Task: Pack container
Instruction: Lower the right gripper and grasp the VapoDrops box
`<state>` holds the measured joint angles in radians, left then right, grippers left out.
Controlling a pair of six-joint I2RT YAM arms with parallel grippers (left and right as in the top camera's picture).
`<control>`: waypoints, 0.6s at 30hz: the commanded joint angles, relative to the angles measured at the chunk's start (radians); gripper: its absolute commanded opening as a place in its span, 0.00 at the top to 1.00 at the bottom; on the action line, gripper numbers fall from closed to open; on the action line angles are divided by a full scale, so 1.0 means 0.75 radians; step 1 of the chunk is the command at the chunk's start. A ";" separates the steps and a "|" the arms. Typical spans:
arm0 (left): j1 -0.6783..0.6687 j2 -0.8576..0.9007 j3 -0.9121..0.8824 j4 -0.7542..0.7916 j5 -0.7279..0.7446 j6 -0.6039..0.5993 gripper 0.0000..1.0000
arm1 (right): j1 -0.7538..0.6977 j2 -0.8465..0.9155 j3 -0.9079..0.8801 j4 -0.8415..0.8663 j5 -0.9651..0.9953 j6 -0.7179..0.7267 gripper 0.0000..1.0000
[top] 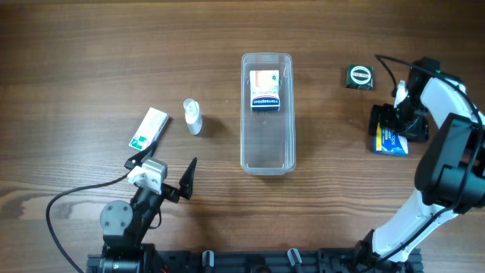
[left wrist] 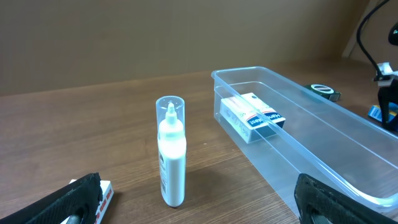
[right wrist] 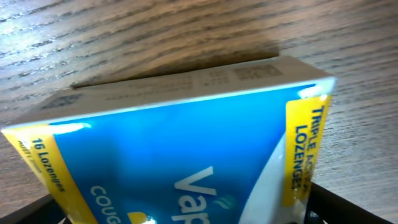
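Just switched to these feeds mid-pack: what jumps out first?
The long clear tub stands in the middle of the table, with one small box at its far end. At the right, the right end effector is open, low over a blue lozenge box lying on the table.

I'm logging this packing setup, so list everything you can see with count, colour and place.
table: one, brown wood, under everything
container: one, clear, centre
small box: one, white, orange and blue, inside container's far end
bottle: one, clear with white fill, upright, left of container
flat box: one, white and green, left of bottle
dark packet: one, black and green, far right
lozenge box: one, blue and yellow, right, below right gripper
left gripper: one, black, open, near left
right gripper: one, black, open, over lozenge box
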<state>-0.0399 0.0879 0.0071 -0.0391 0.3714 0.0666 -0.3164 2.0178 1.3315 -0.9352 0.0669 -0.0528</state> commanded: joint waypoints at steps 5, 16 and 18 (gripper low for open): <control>0.008 0.001 -0.002 -0.009 -0.008 0.011 0.00 | 0.007 0.030 -0.040 0.061 0.013 0.026 0.00; 0.008 0.001 -0.002 -0.009 -0.008 0.011 0.00 | 0.007 0.030 -0.040 0.040 -0.113 0.052 0.31; 0.008 0.001 -0.002 -0.009 -0.008 0.011 0.00 | 0.007 0.030 -0.041 0.040 -0.127 0.113 0.34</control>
<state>-0.0399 0.0883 0.0071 -0.0391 0.3714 0.0666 -0.3145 2.0102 1.3243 -0.9009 0.0067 -0.0242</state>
